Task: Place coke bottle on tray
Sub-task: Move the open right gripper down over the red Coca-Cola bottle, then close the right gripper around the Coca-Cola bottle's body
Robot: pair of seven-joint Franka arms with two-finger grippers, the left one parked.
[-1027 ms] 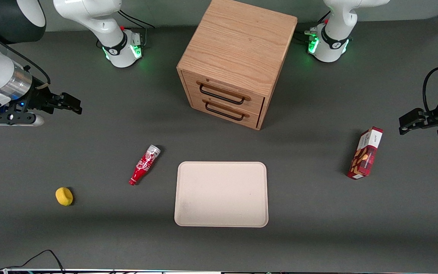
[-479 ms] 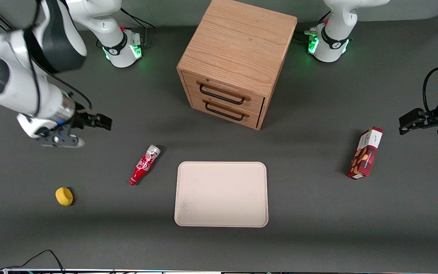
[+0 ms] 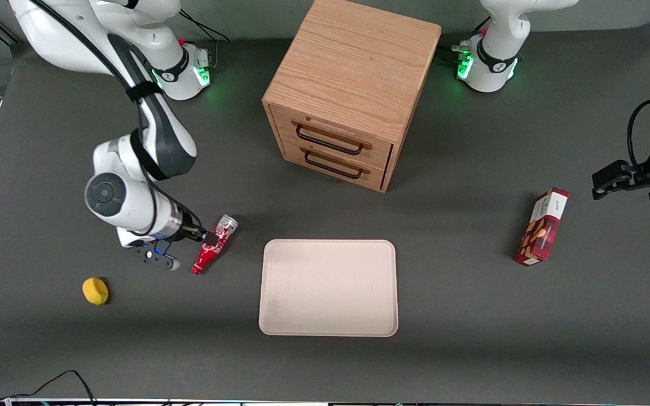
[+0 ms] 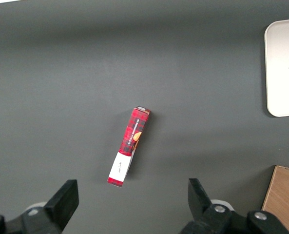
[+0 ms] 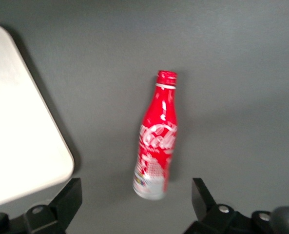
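Note:
The coke bottle (image 3: 216,243) lies flat on the dark table, red with white script, silver-white base pointing toward the cabinet and red cap toward the front camera. It lies beside the cream tray (image 3: 328,287), toward the working arm's end. My gripper (image 3: 206,237) hangs open well above the bottle's middle. In the right wrist view the bottle (image 5: 156,139) lies between the two spread black fingers (image 5: 66,202), base nearest them, with the tray's corner (image 5: 22,141) beside it. The gripper (image 5: 134,204) holds nothing.
A wooden two-drawer cabinet (image 3: 347,90) stands farther from the front camera than the tray. A yellow sponge-like object (image 3: 95,291) lies toward the working arm's end. A red-and-white snack box (image 3: 542,226) lies toward the parked arm's end; it also shows in the left wrist view (image 4: 129,146).
My arm has swung in from the working arm's edge of the table and come down over the bottle. The bottle and tray have not moved.

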